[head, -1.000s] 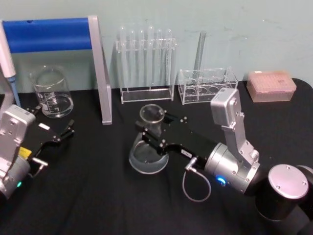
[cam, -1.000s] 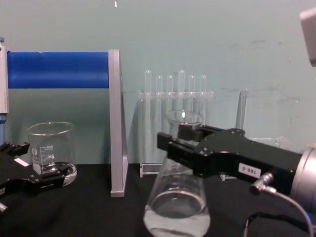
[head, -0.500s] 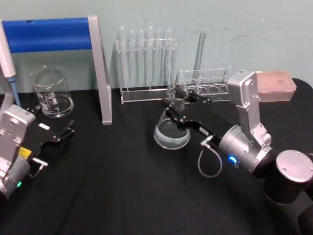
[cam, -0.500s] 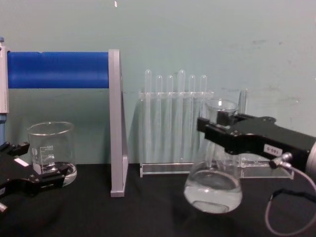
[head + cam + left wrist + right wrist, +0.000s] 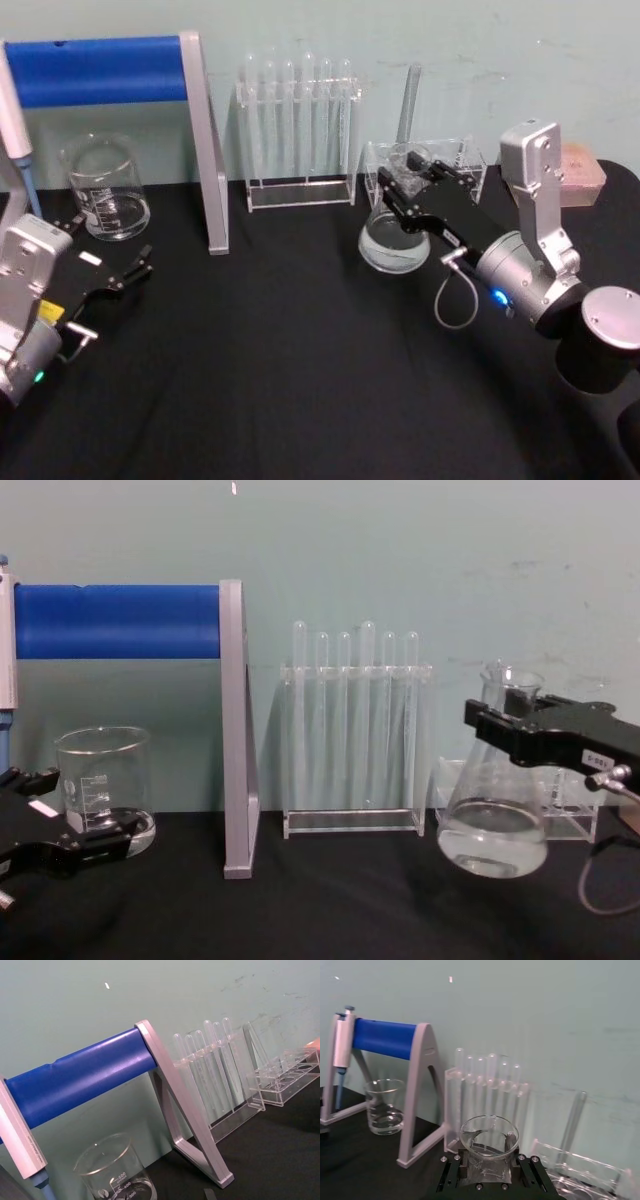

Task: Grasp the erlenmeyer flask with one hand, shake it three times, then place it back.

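While the right gripper [image 5: 400, 186] stays clamped on the neck of the erlenmeyer flask [image 5: 394, 243], jaws closed narrow around the glass just under the flared rim, the flask has travelled. A second ago it hung in front of the test-tube rack [image 5: 298, 190], well towards the robot. Half a second ago it was level with the rack's right end. Now it sits to the right of the rack, close before a low clear rack [image 5: 452, 160] that stands beside it. Chest view: flask [image 5: 492, 820] nearly upright, neck tipped a little, a shallow pool of clear liquid in the base. It looks to be held just off the table [image 5: 280, 380], though contact cannot be ruled out. Right wrist view: rim [image 5: 489, 1132] seated between the fingers [image 5: 512, 1167]. Judgement: one sideways sweep of the shaking, grip holding; which of the three strokes this is cannot be told, and setting the flask down remains. Left gripper [image 5: 118, 272] parked far left of the rack, near the beaker [image 5: 105, 190], fingers spread, holding nothing.
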{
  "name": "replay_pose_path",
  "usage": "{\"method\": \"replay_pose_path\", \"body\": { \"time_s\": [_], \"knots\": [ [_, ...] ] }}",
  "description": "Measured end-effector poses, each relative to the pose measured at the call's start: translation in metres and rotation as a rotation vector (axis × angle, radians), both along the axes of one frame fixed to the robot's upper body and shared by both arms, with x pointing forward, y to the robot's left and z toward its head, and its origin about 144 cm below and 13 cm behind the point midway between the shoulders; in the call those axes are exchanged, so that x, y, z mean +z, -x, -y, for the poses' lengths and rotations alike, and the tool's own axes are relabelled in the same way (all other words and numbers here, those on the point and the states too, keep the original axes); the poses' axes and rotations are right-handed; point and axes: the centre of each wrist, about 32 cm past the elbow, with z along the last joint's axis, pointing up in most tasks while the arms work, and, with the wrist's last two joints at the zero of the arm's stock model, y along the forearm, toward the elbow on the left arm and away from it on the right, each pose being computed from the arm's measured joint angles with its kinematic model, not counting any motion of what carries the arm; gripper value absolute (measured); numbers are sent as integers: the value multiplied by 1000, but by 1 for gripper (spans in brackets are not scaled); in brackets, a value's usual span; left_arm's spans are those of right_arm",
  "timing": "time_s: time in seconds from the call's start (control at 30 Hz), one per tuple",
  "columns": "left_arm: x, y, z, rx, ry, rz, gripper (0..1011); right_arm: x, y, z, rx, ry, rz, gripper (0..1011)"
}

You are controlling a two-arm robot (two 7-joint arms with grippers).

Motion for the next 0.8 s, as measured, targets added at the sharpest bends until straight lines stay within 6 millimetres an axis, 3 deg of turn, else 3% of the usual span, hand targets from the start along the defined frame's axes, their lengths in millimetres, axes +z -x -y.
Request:
{"method": "replay_pose_path", "body": {
  "time_s": [0.8],
  "knots": [
    [0, 0, 0, 0, 0, 0, 1001, -2, -4, 3, -32, 8, -9, 449]
  ]
}}
